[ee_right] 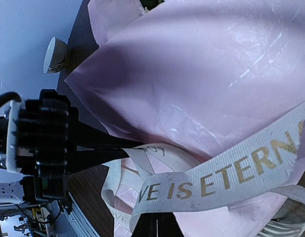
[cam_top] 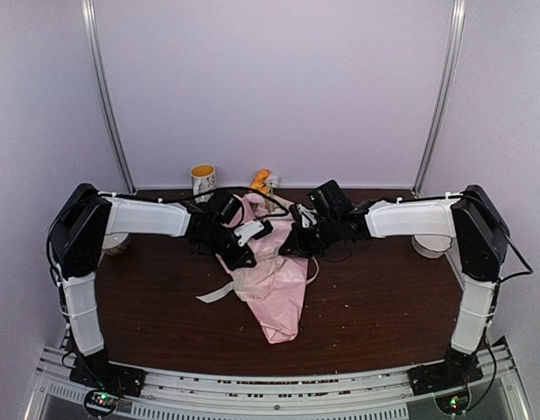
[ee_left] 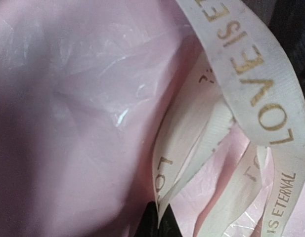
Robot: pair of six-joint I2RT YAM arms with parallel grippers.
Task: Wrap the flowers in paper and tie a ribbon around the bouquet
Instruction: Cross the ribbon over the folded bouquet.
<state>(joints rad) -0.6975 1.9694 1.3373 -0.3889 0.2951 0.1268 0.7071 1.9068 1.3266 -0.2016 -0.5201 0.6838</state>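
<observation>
The left gripper (ee_left: 159,224) is pinched shut on a fold of the ribbon (ee_left: 263,94), whose lettered loops spread just ahead of its fingertips over the pink paper (ee_left: 68,123). The right gripper (ee_right: 156,226) faces it, also clamped on the ribbon. The bouquet (cam_top: 283,297) lies between and below both on the table (cam_top: 383,297).

Left tool (ee_right: 130,148) pinches the lettered ribbon (ee_right: 216,180) lying over pink paper (ee_right: 201,74).
</observation>
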